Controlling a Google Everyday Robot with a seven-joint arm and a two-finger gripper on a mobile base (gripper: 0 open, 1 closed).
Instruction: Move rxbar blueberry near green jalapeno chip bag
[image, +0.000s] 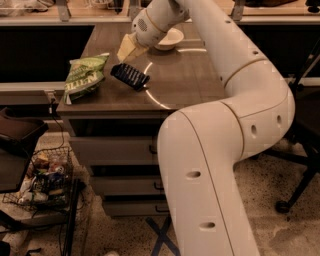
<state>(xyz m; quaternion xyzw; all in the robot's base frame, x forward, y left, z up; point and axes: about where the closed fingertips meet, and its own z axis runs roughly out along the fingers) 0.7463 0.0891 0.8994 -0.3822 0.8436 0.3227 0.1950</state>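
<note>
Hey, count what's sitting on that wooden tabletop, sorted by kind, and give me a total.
Chip bags: 1, the green jalapeno chip bag, near the left edge.
Snack bars: 1, the rxbar blueberry, just right of the bag.
Bowls: 1, the white bowl, at the back.
Total: 3.
The gripper hangs just above the bar's far end.

Arm (200, 190) fills centre & right of view: thick white lower link up from bottom edge, elbow (265, 105) bent at right, upper link runs up-left. Wrist (147, 22) tilted down-left. Gripper (127, 50) top left, pointing down.
</note>
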